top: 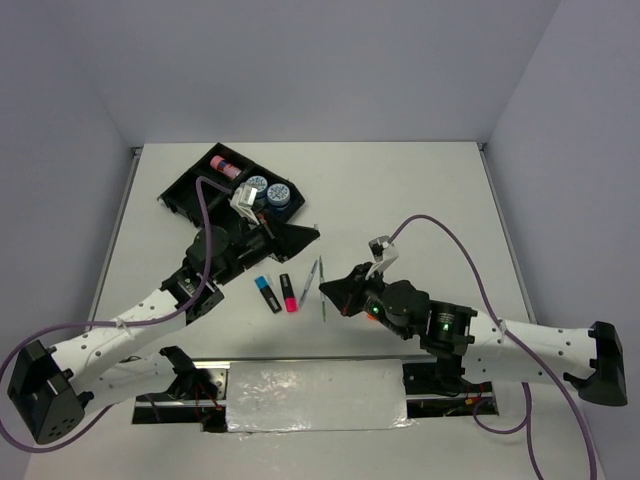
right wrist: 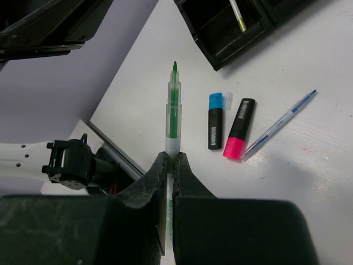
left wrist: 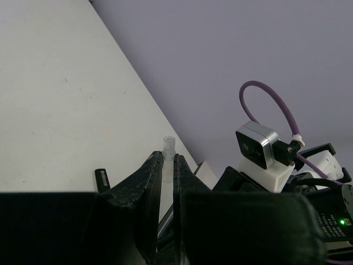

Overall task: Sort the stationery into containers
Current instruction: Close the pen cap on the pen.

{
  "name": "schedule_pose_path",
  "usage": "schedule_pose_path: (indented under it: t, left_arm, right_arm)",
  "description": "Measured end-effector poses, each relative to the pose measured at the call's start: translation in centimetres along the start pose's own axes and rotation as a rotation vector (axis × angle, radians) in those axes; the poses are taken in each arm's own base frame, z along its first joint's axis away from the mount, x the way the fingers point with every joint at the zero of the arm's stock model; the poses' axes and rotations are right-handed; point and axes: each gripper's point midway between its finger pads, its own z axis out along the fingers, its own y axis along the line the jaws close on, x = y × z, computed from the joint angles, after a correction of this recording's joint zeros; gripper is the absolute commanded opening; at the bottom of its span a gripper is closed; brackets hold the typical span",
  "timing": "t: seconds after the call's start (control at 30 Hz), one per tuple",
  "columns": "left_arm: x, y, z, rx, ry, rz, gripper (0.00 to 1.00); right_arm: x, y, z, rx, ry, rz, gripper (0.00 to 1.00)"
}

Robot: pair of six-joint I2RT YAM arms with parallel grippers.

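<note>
The black four-compartment tray [top: 190, 192] lies at the back left and holds a pink-capped tube [top: 226, 166] and two round blue tubs [top: 268, 190]. My left gripper [top: 308, 235] hovers just right of the tray, shut on a small clear pen [left wrist: 167, 148] cap. My right gripper [top: 326, 291] is well above the table, shut on a green pen [right wrist: 174, 116]. A blue highlighter [top: 266, 292], a pink highlighter [top: 288, 292] and a thin blue pen [top: 311, 280] lie on the table between the arms. They also show in the right wrist view: blue highlighter [right wrist: 215, 127], pink highlighter [right wrist: 239, 130], blue pen [right wrist: 281, 121].
A corner of the tray [right wrist: 220, 49] shows in the right wrist view with a thin pen [right wrist: 237, 15] lying in one compartment. The right arm's wrist camera [left wrist: 259, 146] is close to my left gripper. The table's near edge [top: 310, 365] runs in front of the highlighters.
</note>
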Motion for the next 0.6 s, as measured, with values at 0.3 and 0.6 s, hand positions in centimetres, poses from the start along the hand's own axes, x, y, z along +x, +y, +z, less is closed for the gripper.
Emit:
schedule_pose_path:
  t: [0.3, 0.6]
  left_arm:
    - [0.6, 0.1, 0.0, 0.006, 0.025, -0.002, 0.00]
    - [2.2, 1.2, 0.5, -0.012, 0.086, -0.007, 0.00]
  right_arm:
    - [-0.5, 0.0, -0.2, -0.001, -0.014, -0.020, 0.00]
    - [-0.8, -0.1, -0.2, 0.007, -0.026, -0.036, 0.00]
